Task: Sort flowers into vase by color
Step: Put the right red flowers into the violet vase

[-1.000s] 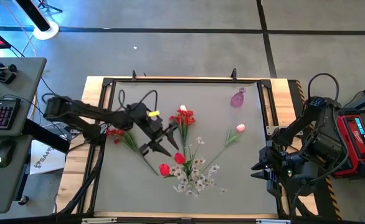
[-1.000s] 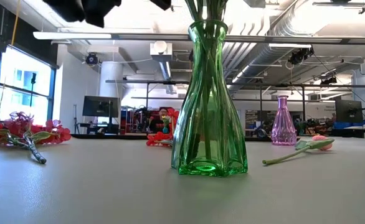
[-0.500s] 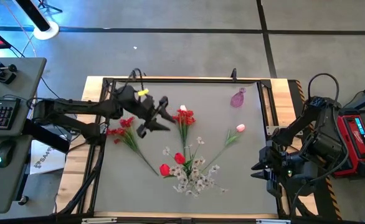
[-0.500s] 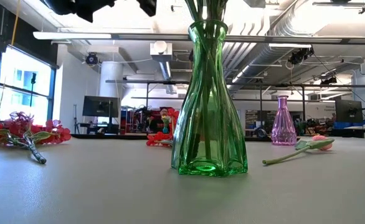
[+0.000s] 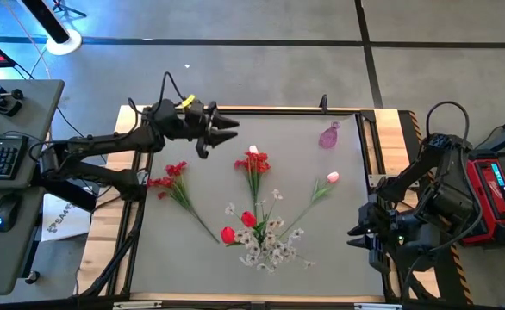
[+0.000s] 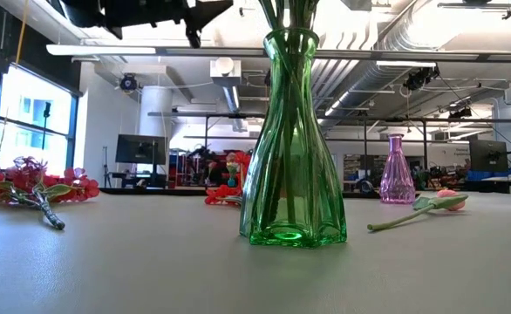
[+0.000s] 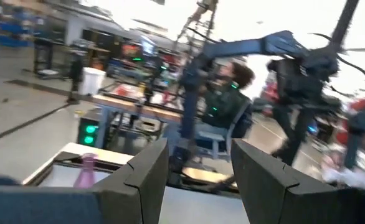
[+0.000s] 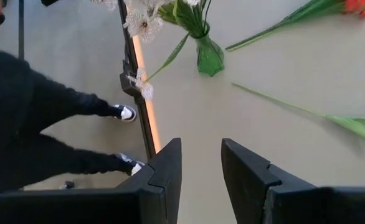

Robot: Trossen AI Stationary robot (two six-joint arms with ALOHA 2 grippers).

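Note:
A green glass vase (image 6: 290, 148) stands near the table's middle with green stems and sprays of white blossoms (image 5: 268, 245) in it. It also shows in the right wrist view (image 8: 209, 57). Lying on the table are a red blossom cluster (image 5: 170, 176) at the left, a second red cluster (image 5: 252, 162) in the middle, red tulips (image 5: 227, 233) and a pink tulip (image 5: 332, 178). My left gripper (image 5: 232, 129) hangs open and empty above the far left part of the table, pointing level toward the right. My right gripper (image 8: 201, 171) waits open over the table's right edge.
A small pink glass vase (image 5: 328, 136) stands at the far right of the table, also seen in the low view (image 6: 397, 170). A person's dark sleeve and shoes (image 8: 125, 112) show on the floor beside the table's edge. Bare tabletop lies at the near left.
My left gripper has risen a little from high over the flowers at the table's middle. It has swung toward the far left corner and tipped up from slanting down to level. It carries nothing. The flowers and vases have stayed where they were.

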